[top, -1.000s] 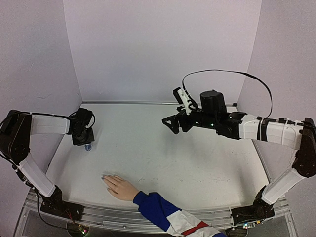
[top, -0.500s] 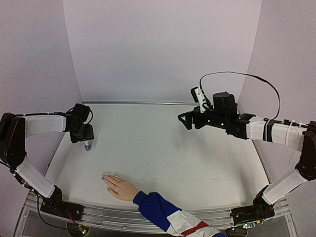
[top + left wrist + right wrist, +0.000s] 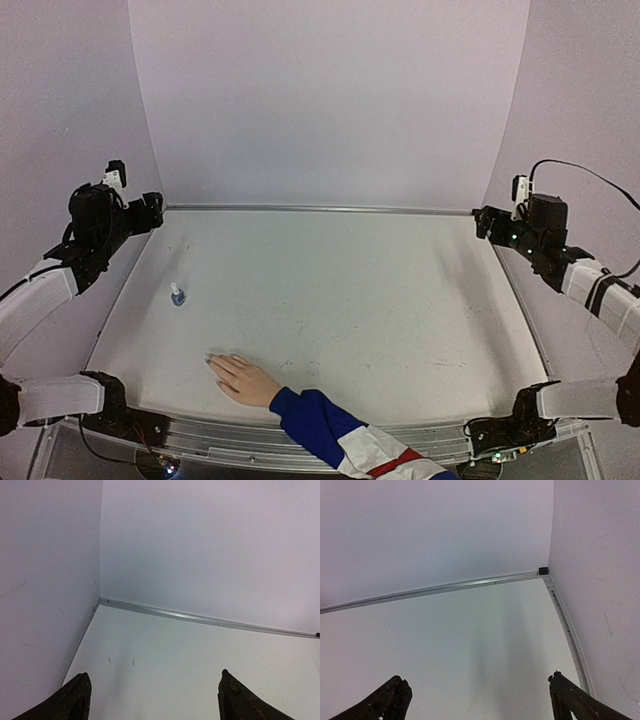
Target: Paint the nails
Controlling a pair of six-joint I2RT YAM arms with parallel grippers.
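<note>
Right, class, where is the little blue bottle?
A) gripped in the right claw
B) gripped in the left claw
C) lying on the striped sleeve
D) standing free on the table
D: the bottle stands alone on the table, beyond the hand, while the left claw and right claw are open by the far corners.

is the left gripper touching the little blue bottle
Apart. In the top view the left gripper sits near the back-left corner, with bare table between it and the blue bottle.
</note>
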